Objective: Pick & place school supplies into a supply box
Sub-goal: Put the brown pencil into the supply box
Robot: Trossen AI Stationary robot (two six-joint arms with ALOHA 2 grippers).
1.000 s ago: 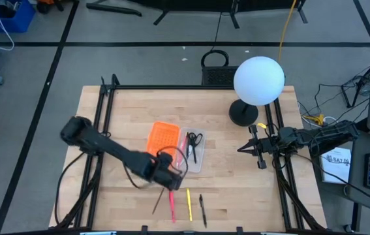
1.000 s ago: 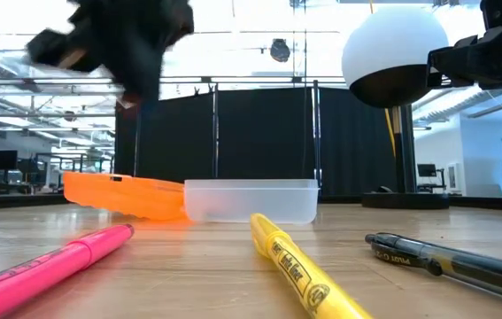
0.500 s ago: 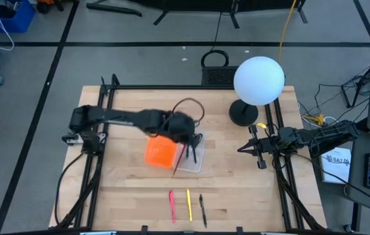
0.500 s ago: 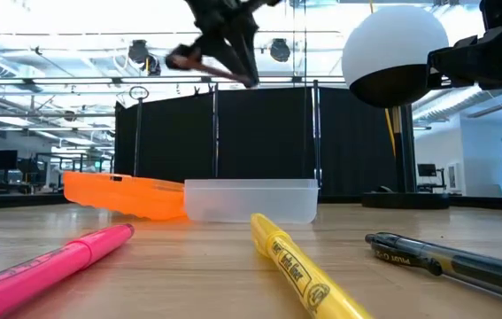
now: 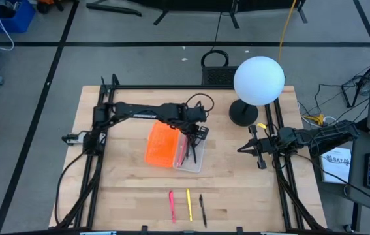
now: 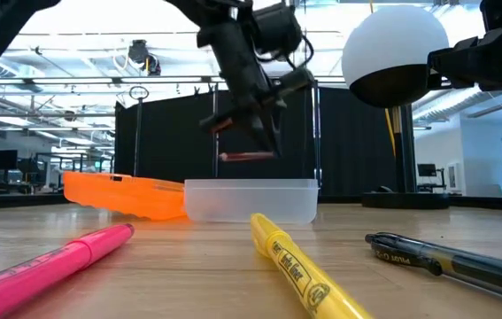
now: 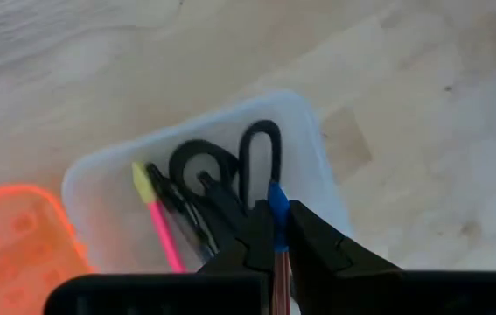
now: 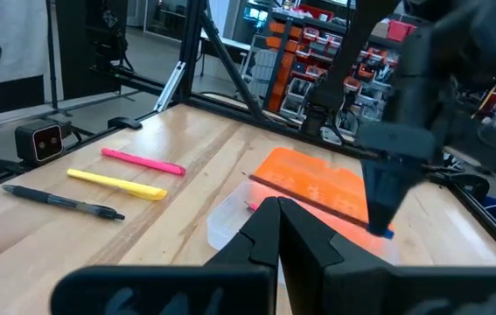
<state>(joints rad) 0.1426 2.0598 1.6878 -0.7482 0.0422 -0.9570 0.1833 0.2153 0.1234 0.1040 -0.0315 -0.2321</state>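
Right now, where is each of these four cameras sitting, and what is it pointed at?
High view: overhead, straight down on table, both arms, clear box.
Low view: table height, looking level past yellow highlighter; left gripper overhead.
Left wrist view: above box, own fingers pinching a brown pencil over scissors.
Right wrist view: from table's side, own shut fingers.
Shared: orange tray in all four.

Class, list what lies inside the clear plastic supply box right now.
Inside the clear plastic supply box: black-handled scissors and a pink pencil with a yellow eraser cap. The left gripper, holding a brown pencil, covers the rest.
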